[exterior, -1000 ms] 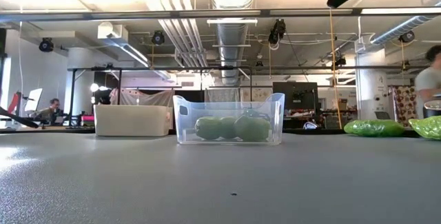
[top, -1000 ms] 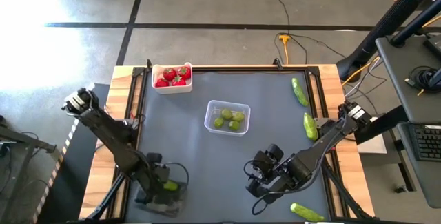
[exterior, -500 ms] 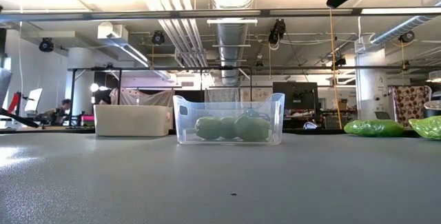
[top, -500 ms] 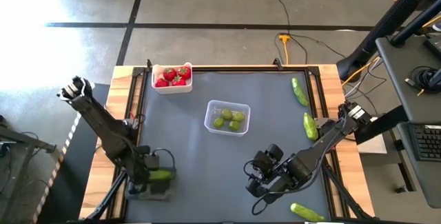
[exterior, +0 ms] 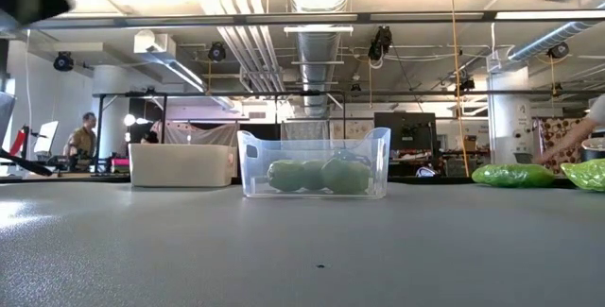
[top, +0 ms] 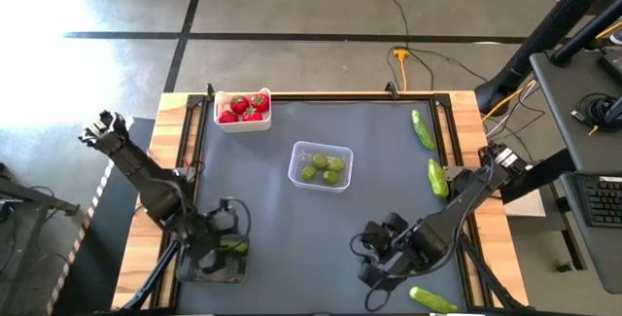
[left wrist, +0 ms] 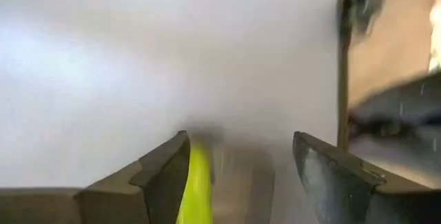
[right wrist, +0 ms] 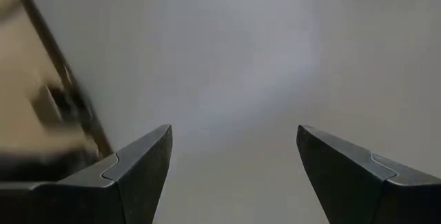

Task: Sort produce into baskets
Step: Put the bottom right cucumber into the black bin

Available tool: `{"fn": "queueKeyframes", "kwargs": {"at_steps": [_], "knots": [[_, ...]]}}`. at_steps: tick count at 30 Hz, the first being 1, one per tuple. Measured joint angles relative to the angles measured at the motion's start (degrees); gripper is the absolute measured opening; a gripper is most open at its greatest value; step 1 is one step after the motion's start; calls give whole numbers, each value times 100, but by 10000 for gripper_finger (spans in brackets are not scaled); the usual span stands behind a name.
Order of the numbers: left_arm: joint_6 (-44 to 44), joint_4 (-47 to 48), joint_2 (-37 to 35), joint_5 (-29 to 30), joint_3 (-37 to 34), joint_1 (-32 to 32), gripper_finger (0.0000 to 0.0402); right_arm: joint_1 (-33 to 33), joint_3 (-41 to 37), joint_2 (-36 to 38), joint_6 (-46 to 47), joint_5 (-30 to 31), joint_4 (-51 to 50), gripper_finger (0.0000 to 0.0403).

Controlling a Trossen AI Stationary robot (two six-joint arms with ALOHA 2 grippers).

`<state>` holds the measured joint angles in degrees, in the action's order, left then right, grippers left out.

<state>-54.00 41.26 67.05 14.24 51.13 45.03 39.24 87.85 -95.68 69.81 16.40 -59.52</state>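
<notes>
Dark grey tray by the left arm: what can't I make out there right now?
- High view: dark grey tray mostly hidden under the left gripper; contents uncountable.
- Left wrist view: glossy green cucumber blurred, cut off by the edge.
- Low view: tray not visible.

L arm reaches in from table's left edge, elbow bent, left gripper point(top: 225, 245) low at near-left corner, fingers point(left wrist: 165, 176) parted. R arm stretches from right edge, right gripper point(top: 374, 263) near front edge, jaws wide apart.
</notes>
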Motion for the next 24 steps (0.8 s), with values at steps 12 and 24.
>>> {"fn": "queueKeyframes", "kwargs": {"at_steps": [12, 24], "knots": [[1710, -1841, 1276, 244, 947, -1133, 214, 1047, -92, -929, 1670, -3281, -661, 302], [2546, -1790, 1766, 169, 1530, -1422, 200, 1388, -94, -1685, 1393, -4085, -341, 361]]}}
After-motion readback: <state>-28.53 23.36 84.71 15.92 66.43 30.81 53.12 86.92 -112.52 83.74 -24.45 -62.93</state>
